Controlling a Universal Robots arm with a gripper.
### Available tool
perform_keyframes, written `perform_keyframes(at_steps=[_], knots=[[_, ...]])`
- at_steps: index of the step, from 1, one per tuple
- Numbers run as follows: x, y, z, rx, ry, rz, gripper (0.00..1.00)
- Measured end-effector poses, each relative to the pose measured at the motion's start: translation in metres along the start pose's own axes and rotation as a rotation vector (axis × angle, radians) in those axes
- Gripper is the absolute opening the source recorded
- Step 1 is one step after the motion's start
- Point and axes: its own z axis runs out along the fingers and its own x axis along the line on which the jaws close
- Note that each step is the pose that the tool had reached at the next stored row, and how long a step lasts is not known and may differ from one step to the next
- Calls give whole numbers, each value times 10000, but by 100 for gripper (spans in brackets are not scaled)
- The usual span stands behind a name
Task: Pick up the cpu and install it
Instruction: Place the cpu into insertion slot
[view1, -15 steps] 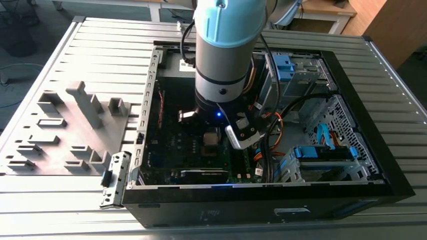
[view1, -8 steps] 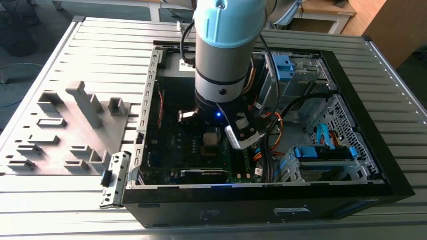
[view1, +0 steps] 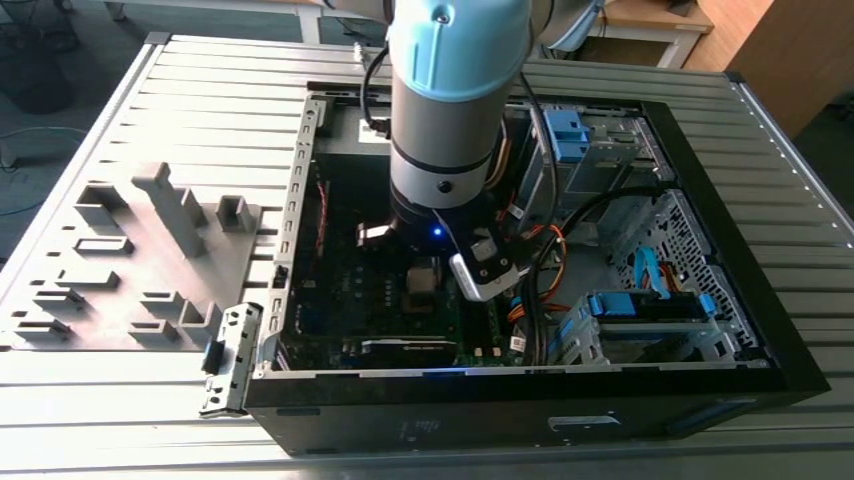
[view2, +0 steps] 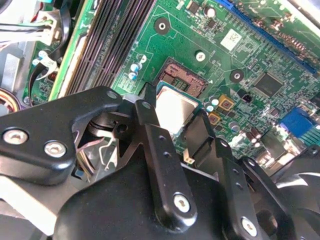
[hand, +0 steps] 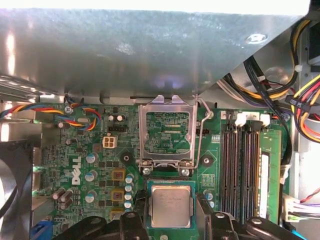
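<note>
arm: your arm (view1: 454, 90) reaches straight down into the open computer case (view1: 534, 405), about mid-picture in the exterior view.
claw: your claw (hand: 171, 217) is closed to the chip's width and grips the cpu (hand: 171, 201) by two opposite edges. Both wrist views show the dark fingers (hand: 131, 221) flanking it.
cpu: silver face up, held just over the motherboard (hand: 95, 165). In the second wrist view it covers part of the socket (view2: 181, 76), and the contact field shows past one edge.
socket bracket: the metal frame (hand: 167, 131) stands open just beside the cpu, with the lever wire (hand: 199, 135) alongside it.
memory: dark slots (hand: 235, 165) sit near the cpu, with a green memory stick (hand: 270, 170) in the slot farthest from it.
cables: a yellow, orange and black bundle (hand: 305, 95) lies past the memory.
desk: the slatted metal desk (view1: 200, 110) carries the case. A grey fixture block (view1: 134, 250) sits at 9 o'clock of the case in the exterior view, well apart from your claw.
</note>
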Motion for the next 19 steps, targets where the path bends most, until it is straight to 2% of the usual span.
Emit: perform_keyframes(at_steps=[6,14,19], knots=[[4,-42,26,-1,-1,5,47],[7,-64,121,0,-4,122,47],[7,-65,128,1,-3,125,47]])
